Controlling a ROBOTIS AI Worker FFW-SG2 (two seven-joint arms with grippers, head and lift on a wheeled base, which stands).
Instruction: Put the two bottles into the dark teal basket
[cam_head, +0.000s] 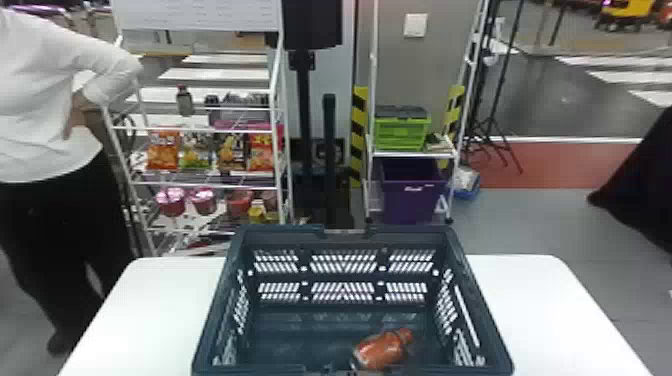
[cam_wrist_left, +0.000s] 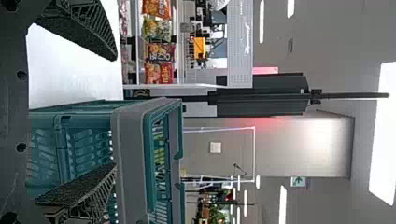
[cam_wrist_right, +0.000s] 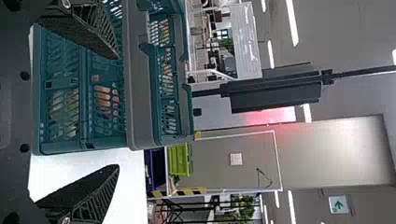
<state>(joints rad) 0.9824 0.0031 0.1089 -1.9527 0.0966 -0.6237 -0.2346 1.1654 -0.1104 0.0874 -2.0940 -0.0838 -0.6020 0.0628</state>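
A: so where's the orange-brown bottle (cam_head: 377, 351) vs the tools?
B: head view looks down on it lying inside the basket (cam_head: 280, 239). left tool (cam_wrist_left: 116, 112) and right tool (cam_wrist_right: 117, 112) are outside, fingers spread; wrist views catch the basket's outer wall.

Basket (cam_head: 477, 295) on table (cam_head: 540, 305); bottle (cam_head: 380, 351) inside, near side, right of middle; rack (cam_head: 200, 129) behind, left.

Teal bskt (cam_head: 224, 285) on wht tbl (cam_head: 165, 305); orange-brn btl (cam_head: 380, 350) lying inside; purple bin (cam_head: 411, 202) bhd.
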